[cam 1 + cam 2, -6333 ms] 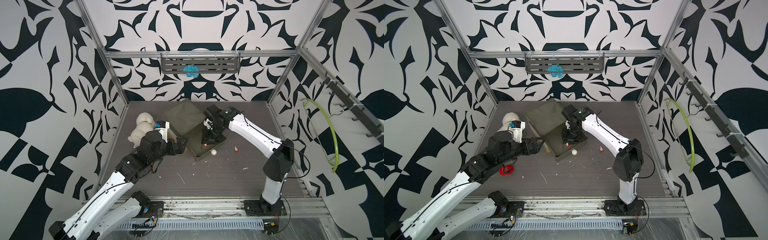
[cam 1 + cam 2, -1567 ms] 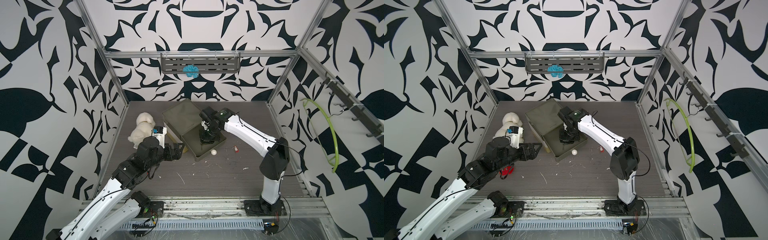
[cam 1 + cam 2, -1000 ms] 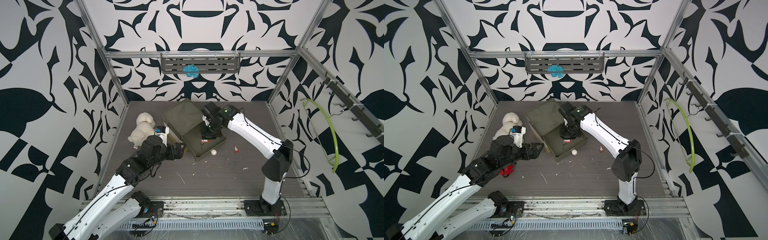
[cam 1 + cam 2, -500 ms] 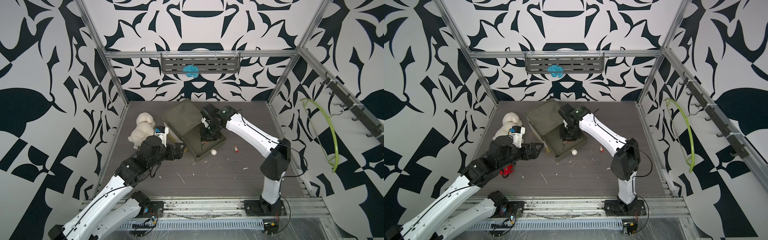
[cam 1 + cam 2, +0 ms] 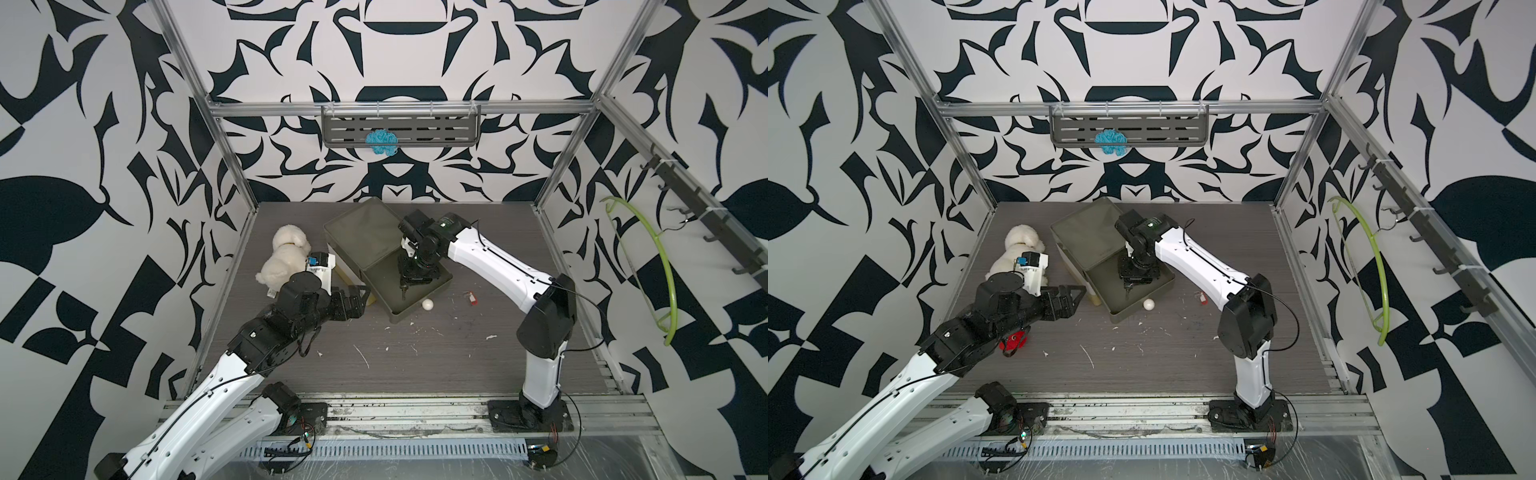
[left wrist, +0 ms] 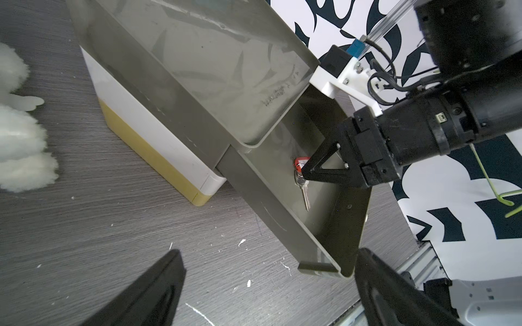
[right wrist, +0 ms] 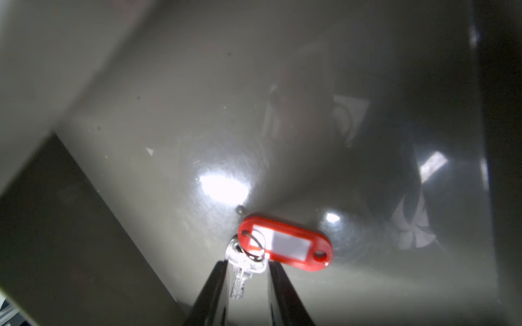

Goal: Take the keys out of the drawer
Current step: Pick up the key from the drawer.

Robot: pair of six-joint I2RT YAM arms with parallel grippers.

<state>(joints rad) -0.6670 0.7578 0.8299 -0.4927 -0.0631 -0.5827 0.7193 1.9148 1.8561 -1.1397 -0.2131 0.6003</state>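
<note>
The keys [image 7: 282,248] are one silver key on a ring with a red oblong tag, lying on the floor of the open olive drawer [image 5: 415,313]. My right gripper [image 7: 245,264] points down into the drawer. Its jaws are narrowly open and the key's head sits between the fingertips. In the left wrist view the key [image 6: 303,192] sticks out past the right gripper's black finger [image 6: 319,166] along the drawer wall [image 6: 268,203]. My left gripper [image 6: 268,254] is wide open and empty, just left of the drawer's front corner, seen in both top views [image 5: 361,297] [image 5: 1077,293].
The drawer slides out of a white and yellow cabinet [image 6: 158,149] with an olive top [image 5: 365,232]. A white plush dog [image 5: 286,253] lies left of it. A white ball [image 5: 427,304] and a small red item [image 5: 471,297] lie by the drawer front. A red plush [image 5: 1013,340] sits under the left arm.
My right gripper has come down lower into the drawer, over the key, with its jaws a little narrower than a second ago. The left arm has hardly moved.
</note>
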